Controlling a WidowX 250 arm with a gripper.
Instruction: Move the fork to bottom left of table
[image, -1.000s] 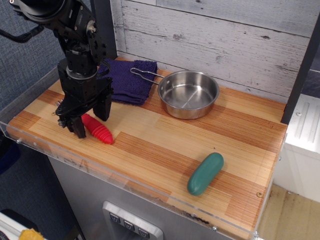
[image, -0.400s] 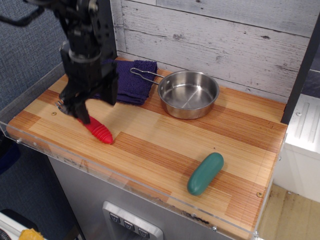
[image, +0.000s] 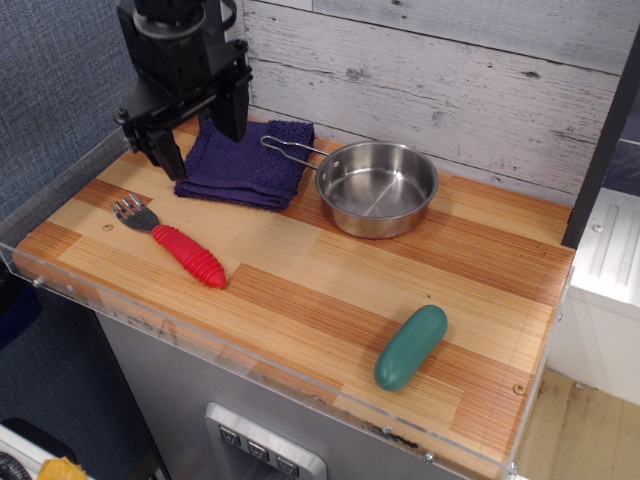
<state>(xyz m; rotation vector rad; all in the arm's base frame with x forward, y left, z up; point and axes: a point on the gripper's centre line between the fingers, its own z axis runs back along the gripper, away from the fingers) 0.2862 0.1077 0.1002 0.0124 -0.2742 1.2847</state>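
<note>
The fork (image: 172, 243) lies flat on the table (image: 330, 300) near its front left corner. Its red ribbed handle points right and toward the front, and its silver tines point left. My gripper (image: 200, 145) hangs well above the table, behind the fork and over the left part of the purple cloth. Its two black fingers are spread apart and hold nothing. Nothing touches the fork.
A folded purple cloth (image: 250, 165) lies at the back left. A steel pan (image: 378, 188) with a wire handle stands behind the middle. A green pickle-shaped object (image: 411, 346) lies at the front right. A clear acrylic rim (image: 150, 322) runs along the table's front edge.
The gripper has let go of the fork and risen up and back. The fork stays on the table, now fully in view.
</note>
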